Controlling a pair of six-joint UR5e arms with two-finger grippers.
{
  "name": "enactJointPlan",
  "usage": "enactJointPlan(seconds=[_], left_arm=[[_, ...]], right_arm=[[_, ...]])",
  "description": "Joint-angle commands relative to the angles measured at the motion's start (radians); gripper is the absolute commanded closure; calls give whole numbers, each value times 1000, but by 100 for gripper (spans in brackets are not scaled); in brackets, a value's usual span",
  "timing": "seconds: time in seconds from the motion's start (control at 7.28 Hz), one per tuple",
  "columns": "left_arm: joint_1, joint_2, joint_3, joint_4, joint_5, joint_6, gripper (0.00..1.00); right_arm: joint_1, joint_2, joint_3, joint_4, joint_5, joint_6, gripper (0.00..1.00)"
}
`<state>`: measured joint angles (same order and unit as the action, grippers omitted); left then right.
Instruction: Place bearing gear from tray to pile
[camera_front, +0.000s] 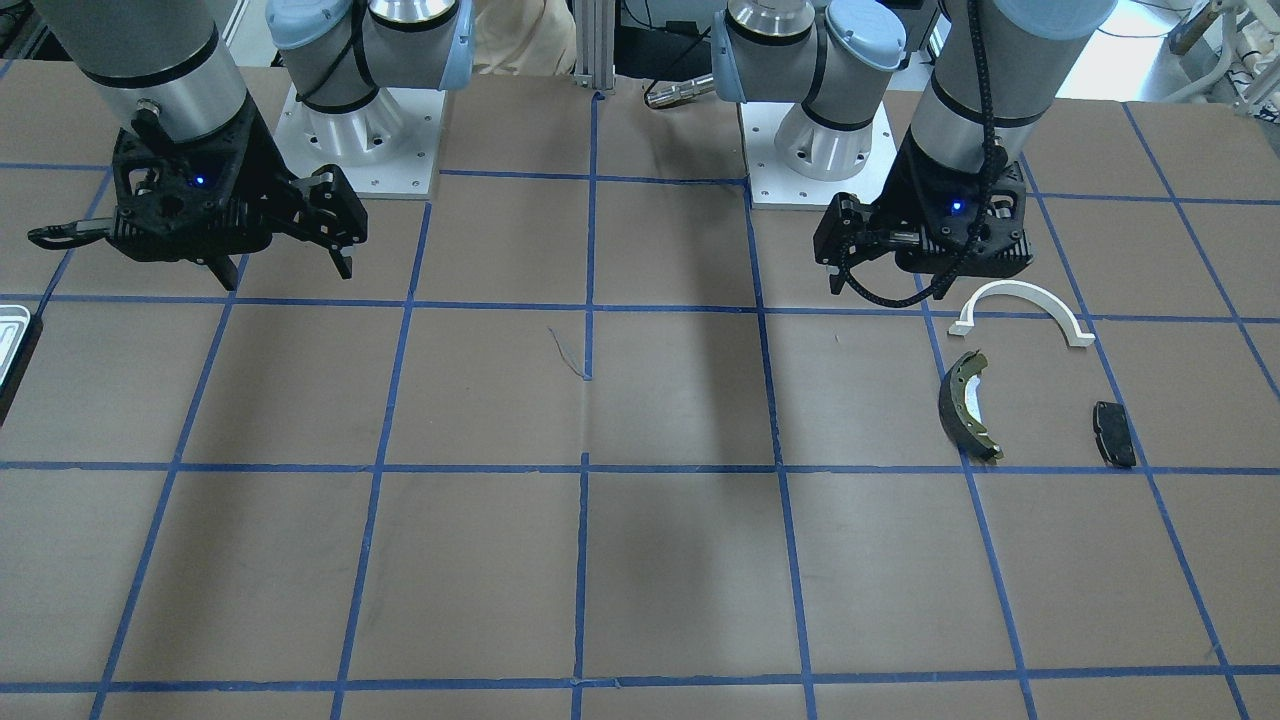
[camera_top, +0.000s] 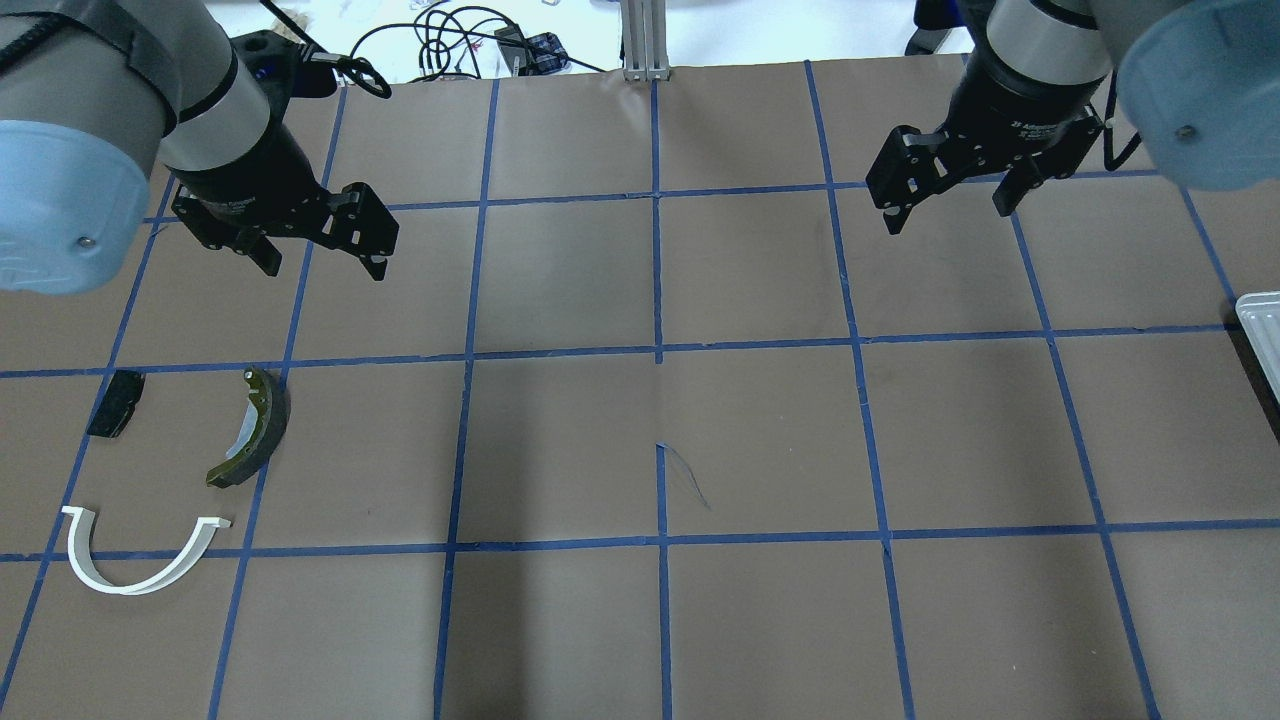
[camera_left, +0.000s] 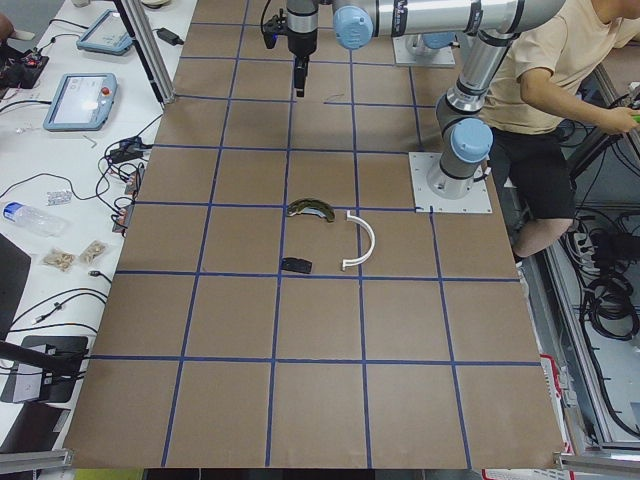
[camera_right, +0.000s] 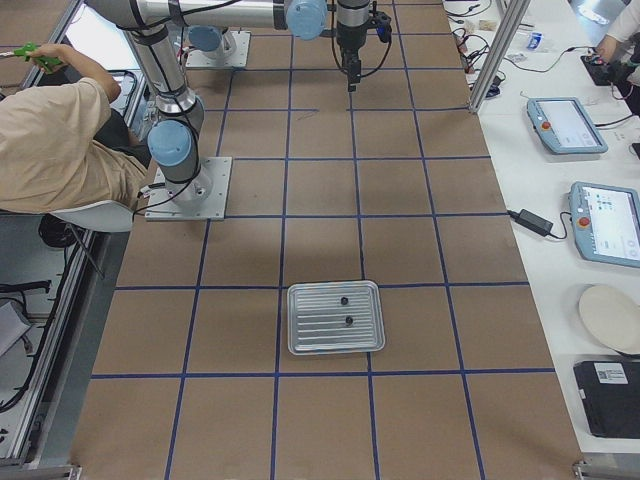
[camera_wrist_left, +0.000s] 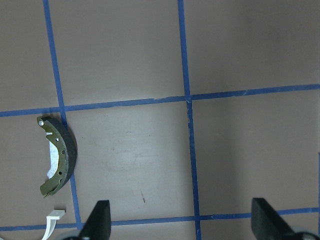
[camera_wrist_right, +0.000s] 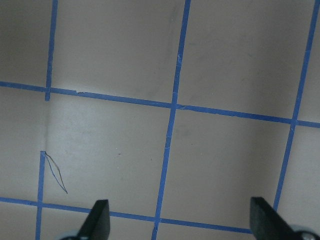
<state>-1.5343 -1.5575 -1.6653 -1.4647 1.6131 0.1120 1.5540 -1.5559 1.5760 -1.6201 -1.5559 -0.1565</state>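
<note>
Only the exterior right view shows the tray (camera_right: 300, 345) in full. It is a shallow silvery metal tray with a ribbed floor, raised rim and rounded corners. It lies on the tabletop (camera_right: 420, 260) toward the end on the robot's right, about midway between the robot-side and operator-side edges. The overhead and front-facing views catch only a corner of it at the frame edge.

Tray contents: two small dark round parts (camera_right: 343, 300), lying apart and clear of the rim, one nearer the ribs. They are too small to tell which is the bearing gear, and no other view shows them.

The pile sits on the robot's left half of the tabletop, about midway between the robot-side and operator-side edges, with its three pieces all apart. The white half-ring arch (camera_top: 135, 560) lies flat. The olive-and-black brake shoe (camera_top: 255, 430) lies beside it, curved. The small black brake pad (camera_top: 115, 402) is nearest the left end. The left wrist view shows the brake shoe's pale inner face and only one tip of the arch, with the pad outside the frame.

The left gripper (camera_top: 322, 262) hangs above the table just beyond the pile, fingers spread wide, holding nothing. The right gripper (camera_top: 945, 215) is likewise spread wide and unloaded, over bare tabletop well apart from the tray. Its wrist view shows only taped grid lines.
</note>
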Motion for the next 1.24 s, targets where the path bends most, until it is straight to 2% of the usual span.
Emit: enactJointPlan(seconds=[0.0,0.41,0.55,0.82,0.96,1.1], left_arm=[[2,0,-1,3,1,1,0],[3,0,-1,4,-1,1,0],[2,0,-1,4,1,0,0],[5,0,1,6,-1,1,0],[3,0,1,4,2,1,0],[3,0,-1,4,1,1,0]], right_arm=[[-5,0,-10,-1,7,-1,0],[-92,0,-19,9,-9,-29,0],[-200,-1,-19,14,-4,-99,0],[-419,10,-19,-3,-3,-388,0],[-540,46,-24,2,-1,-446,0],[-614,81,-19,-9,-1,-554,0]])
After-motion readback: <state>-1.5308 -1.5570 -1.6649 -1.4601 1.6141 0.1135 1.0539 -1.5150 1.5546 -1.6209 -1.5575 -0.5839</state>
